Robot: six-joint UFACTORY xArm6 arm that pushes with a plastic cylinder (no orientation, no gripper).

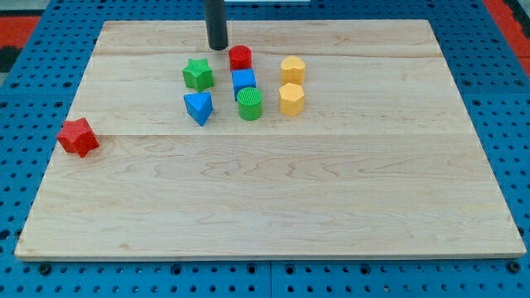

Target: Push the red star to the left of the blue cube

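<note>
We see a pale wooden surface with visible grain, a ridged green cylinder, and matt plastic-looking red star.

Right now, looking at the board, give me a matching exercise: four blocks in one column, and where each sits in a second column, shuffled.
Blocks:
1. red star
2. red cylinder
3. blue cube
4. green star

Places:
A. left of the blue cube
B. just right of my tip
C. near the board's left edge
D. directly above the green cylinder

Pairs: 1-C, 2-B, 3-D, 4-A
</note>
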